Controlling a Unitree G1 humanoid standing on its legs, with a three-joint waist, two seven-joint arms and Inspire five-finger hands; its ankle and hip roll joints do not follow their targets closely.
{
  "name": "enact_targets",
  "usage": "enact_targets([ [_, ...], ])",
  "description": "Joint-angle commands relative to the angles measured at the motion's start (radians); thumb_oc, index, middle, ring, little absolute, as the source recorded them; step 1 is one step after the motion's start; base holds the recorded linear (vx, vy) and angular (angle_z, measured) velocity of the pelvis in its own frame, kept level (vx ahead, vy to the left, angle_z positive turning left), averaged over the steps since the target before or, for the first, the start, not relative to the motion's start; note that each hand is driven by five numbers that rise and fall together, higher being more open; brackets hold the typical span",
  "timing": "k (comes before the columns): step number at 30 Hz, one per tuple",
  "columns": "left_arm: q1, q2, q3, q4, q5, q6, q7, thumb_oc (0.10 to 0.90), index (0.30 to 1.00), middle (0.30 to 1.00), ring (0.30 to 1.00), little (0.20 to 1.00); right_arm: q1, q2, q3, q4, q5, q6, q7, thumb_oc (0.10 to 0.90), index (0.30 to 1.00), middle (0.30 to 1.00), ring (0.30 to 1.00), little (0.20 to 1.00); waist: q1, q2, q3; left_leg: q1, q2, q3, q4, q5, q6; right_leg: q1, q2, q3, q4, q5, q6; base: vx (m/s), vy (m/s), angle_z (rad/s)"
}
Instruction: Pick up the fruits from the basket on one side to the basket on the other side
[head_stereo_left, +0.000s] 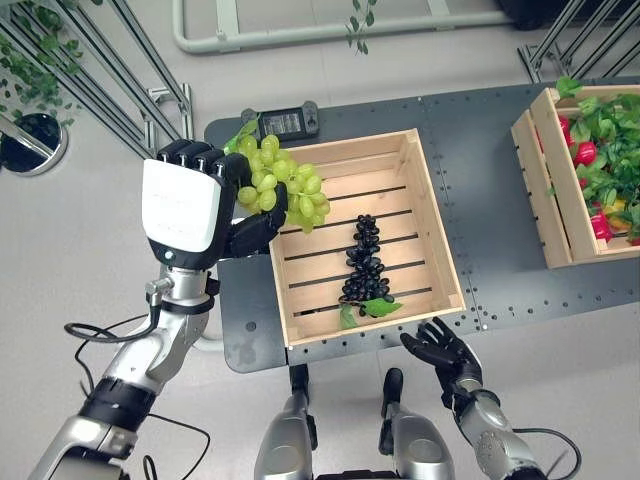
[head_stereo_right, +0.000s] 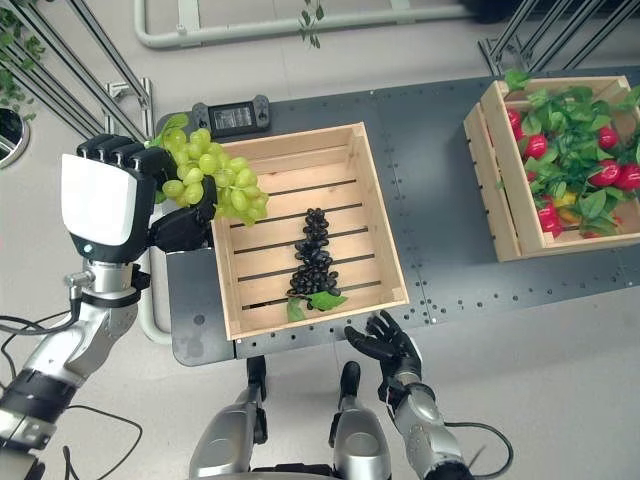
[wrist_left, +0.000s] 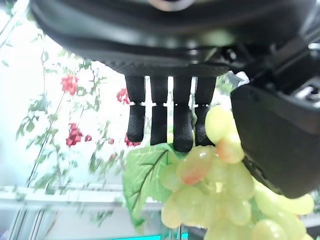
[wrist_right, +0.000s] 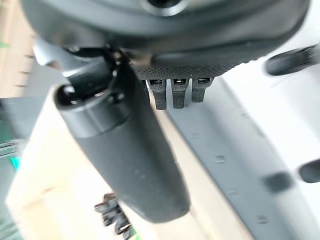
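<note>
My left hand is raised over the left rim of the near wooden crate, its fingers and thumb curled round a bunch of green grapes with a leaf; the same grapes hang just past the fingers in the left wrist view. A bunch of black grapes with green leaves lies on the crate's slats. My right hand hovers low by the crate's near right corner, fingers relaxed and holding nothing. A second crate at the far right holds red fruits and leaves.
Both crates stand on a dark grey table. A small black device lies at the table's far left corner. Metal rails and plants stand on the floor to the left.
</note>
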Motion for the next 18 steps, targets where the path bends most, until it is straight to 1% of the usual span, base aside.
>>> enact_targets([
  [1, 0.012, 0.021, 0.061, -0.017, 0.062, -0.055, 0.103, 0.4, 0.3, 0.3, 0.3, 0.3, 0.047, -0.09, -0.075, -0.157, -0.068, -0.147, 0.048, 0.8, 0.9, 0.9, 0.9, 0.9, -0.026, -0.004, -0.236, 0.059, -0.005, 0.02, 0.001, -0.123, -0.027, -0.057, 0.017, 0.039, 0.048, -0.004, -0.026, 0.09, 0.002, -0.02],
  [2, 0.023, 0.031, 0.068, -0.028, 0.083, -0.068, 0.095, 0.4, 0.3, 0.3, 0.3, 0.3, 0.047, -0.105, -0.091, -0.206, -0.069, -0.156, 0.075, 0.8, 0.9, 0.9, 0.9, 0.9, -0.026, -0.003, -0.249, 0.065, -0.004, 0.019, 0.001, -0.126, -0.027, -0.046, 0.015, 0.038, 0.037, 0.0, -0.024, 0.06, 0.0, -0.03],
  [3, 0.028, 0.041, 0.071, -0.035, 0.089, -0.077, 0.092, 0.4, 0.3, 0.3, 0.3, 0.3, 0.045, -0.116, -0.102, -0.236, -0.06, -0.15, 0.091, 0.8, 0.9, 0.9, 0.9, 0.9, -0.027, -0.003, -0.256, 0.069, -0.003, 0.019, 0.001, -0.127, -0.029, -0.039, 0.014, 0.036, 0.03, 0.004, -0.022, 0.08, 0.003, -0.04],
  [4, 0.032, 0.05, 0.077, -0.05, 0.114, -0.095, 0.08, 0.4, 0.3, 0.3, 0.3, 0.3, 0.039, -0.13, -0.121, -0.286, -0.06, -0.151, 0.13, 0.8, 0.9, 0.9, 0.9, 0.9, -0.028, -0.002, -0.272, 0.073, -0.002, 0.019, 0.001, -0.131, -0.031, -0.03, 0.012, 0.034, 0.02, 0.007, -0.02, 0.06, 0.005, -0.03],
  [6, 0.029, 0.068, 0.075, -0.06, 0.134, -0.11, 0.053, 0.4, 0.3, 0.3, 0.3, 0.3, 0.015, -0.154, -0.14, -0.349, -0.036, -0.123, 0.174, 0.8, 0.9, 0.9, 0.9, 0.9, -0.028, 0.002, -0.288, 0.081, -0.002, 0.021, 0.001, -0.135, -0.032, -0.019, 0.011, 0.03, 0.009, 0.012, -0.017, 0.06, 0.011, -0.05],
  [8, -0.005, 0.095, 0.049, -0.073, 0.132, -0.129, 0.008, 0.4, 0.3, 0.3, 0.3, 0.3, -0.052, -0.2, -0.156, -0.436, -0.04, -0.091, 0.233, 0.8, 0.9, 0.9, 0.9, 0.9, -0.024, 0.008, -0.311, 0.099, -0.002, 0.028, 0.001, -0.143, -0.033, -0.003, 0.002, 0.024, -0.002, 0.015, -0.011, 0.06, 0.027, -0.07],
  [10, -0.027, 0.105, 0.043, -0.083, 0.124, -0.142, -0.022, 0.4, 0.3, 0.3, 0.3, 0.3, -0.088, -0.223, -0.164, -0.486, -0.029, -0.078, 0.253, 0.8, 0.9, 0.9, 0.9, 0.9, -0.019, 0.01, -0.324, 0.107, -0.002, 0.031, 0.001, -0.148, -0.033, 0.002, -0.004, 0.022, -0.002, 0.013, -0.007, 0.05, 0.02, -0.08],
  [11, -0.046, 0.104, 0.034, -0.092, 0.117, -0.151, -0.054, 0.4, 0.3, 0.3, 0.3, 0.3, -0.119, -0.238, -0.163, -0.515, -0.027, -0.076, 0.259, 0.8, 0.9, 0.9, 0.9, 0.9, -0.014, 0.013, -0.334, 0.112, -0.002, 0.033, 0.001, -0.153, -0.032, 0.006, -0.008, 0.02, -0.002, 0.01, -0.005, 0.05, 0.012, -0.05],
  [15, -0.091, 0.102, 0.01, -0.12, 0.108, -0.189, -0.133, 0.4, 0.3, 0.3, 0.3, 0.3, -0.177, -0.265, -0.15, -0.571, -0.027, -0.087, 0.289, 0.8, 0.9, 0.9, 0.9, 0.9, 0.0, 0.016, -0.359, 0.12, -0.003, 0.03, 0.001, -0.165, -0.03, 0.018, -0.017, 0.015, -0.002, 0.006, 0.001, 0.04, 0.001, 0.0],
  [18, -0.124, 0.104, 0.0, -0.143, 0.077, -0.2, -0.2, 0.4, 0.3, 0.3, 0.3, 0.3, -0.21, -0.28, -0.136, -0.594, -0.002, -0.053, 0.298, 0.8, 0.9, 0.9, 0.9, 0.9, 0.008, 0.015, -0.379, 0.129, -0.004, 0.029, 0.001, -0.174, -0.029, 0.024, -0.022, 0.01, -0.002, 0.002, 0.007, 0.04, -0.007, 0.05],
])
